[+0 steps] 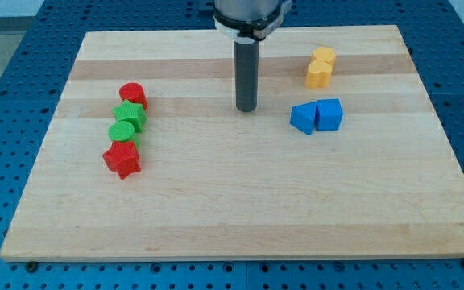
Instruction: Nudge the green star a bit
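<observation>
The green star (130,116) lies at the view's left in a tight column of blocks. A red cylinder (133,94) sits just above it, and a rounded green block (122,132) and a red star (122,159) sit below it. My tip (246,109) rests on the board near the top centre. It is well to the right of the green star, at about the same height in the view, and touches no block.
Two blue blocks (316,116) lie side by side just right of my tip. Two yellow blocks (321,67) lie above them near the top right. The wooden board (232,209) sits on a blue perforated table.
</observation>
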Available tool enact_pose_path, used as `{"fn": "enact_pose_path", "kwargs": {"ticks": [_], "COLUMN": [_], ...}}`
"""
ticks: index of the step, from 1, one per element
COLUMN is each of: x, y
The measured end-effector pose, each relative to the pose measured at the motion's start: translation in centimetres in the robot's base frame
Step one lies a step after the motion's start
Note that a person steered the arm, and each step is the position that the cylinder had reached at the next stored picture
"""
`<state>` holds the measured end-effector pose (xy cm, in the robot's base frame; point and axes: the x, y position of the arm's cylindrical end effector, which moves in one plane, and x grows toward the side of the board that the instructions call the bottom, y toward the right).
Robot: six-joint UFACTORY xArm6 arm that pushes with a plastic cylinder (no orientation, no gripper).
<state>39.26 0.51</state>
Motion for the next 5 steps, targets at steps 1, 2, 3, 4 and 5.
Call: {"fn": "enact_pose_path", "kwargs": {"ticks": [1, 2, 3, 4, 5], "x": [2.3, 3.0, 2.0, 0.4, 0.3], "y": [0.0, -1.9, -4.9, -9.1, -13.2]}}
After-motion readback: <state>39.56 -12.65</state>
